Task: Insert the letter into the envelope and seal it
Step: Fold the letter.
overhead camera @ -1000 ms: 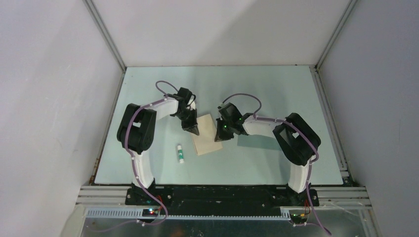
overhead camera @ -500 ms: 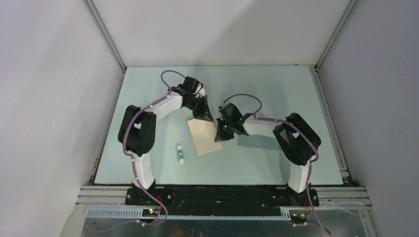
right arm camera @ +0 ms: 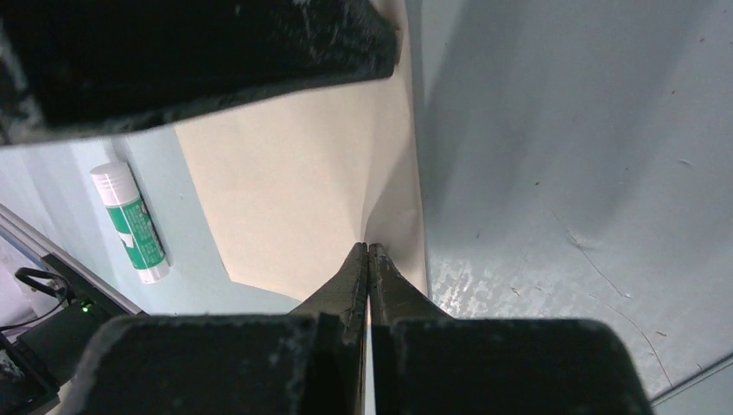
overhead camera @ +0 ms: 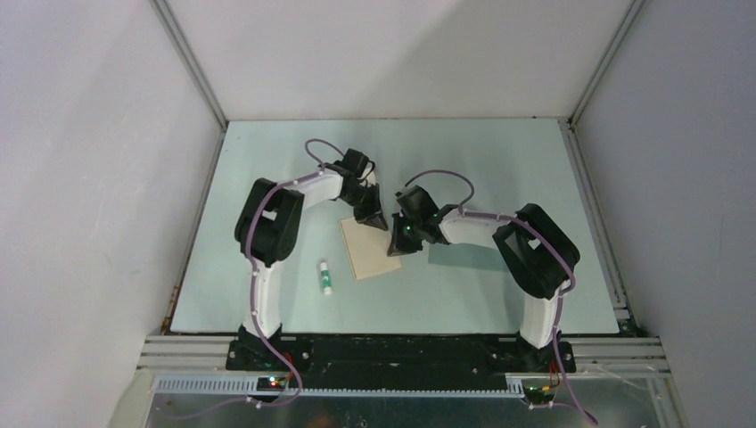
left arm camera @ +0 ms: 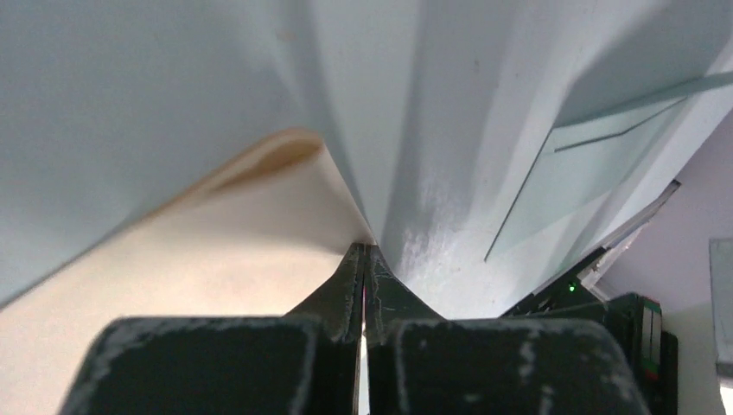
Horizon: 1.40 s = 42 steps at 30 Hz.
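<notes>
Now the left gripper (overhead camera: 374, 219), jaws clenched, sits at the far edge of the letter (overhead camera: 367, 254), having swung over from the sheet's left side within the last second. Whether it pinches paper I cannot tell, though that corner curls up. The right gripper (overhead camera: 395, 247) stays clenched on the right edge, puckering the sheet. With 2 holds, folding looks likely. The envelope (overhead camera: 448, 257) lies just right of the letter, under the right forearm.
</notes>
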Available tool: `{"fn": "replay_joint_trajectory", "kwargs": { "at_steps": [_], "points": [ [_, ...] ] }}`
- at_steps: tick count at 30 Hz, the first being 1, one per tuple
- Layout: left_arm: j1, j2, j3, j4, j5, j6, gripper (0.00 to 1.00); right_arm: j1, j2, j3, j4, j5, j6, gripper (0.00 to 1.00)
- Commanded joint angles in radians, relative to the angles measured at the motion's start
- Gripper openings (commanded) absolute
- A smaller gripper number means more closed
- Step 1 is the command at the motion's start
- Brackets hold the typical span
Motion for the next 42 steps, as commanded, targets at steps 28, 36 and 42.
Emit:
{"fn": "replay_joint_trajectory", "kwargs": {
  "at_steps": [28,36,42],
  "points": [
    [0.060,0.126,0.130,-0.062,-0.114,0.044,0.00,0.034,-0.254,-0.238,-0.010,0.064,0.021,0.01],
    [0.061,0.059,0.052,-0.040,-0.097,0.065,0.00,-0.112,-0.313,-0.194,0.090,-0.009,0.032,0.42],
    [0.060,0.057,0.043,-0.037,-0.088,0.070,0.00,-0.138,-0.133,-0.048,0.077,-0.144,0.021,0.63]
  ]
}}
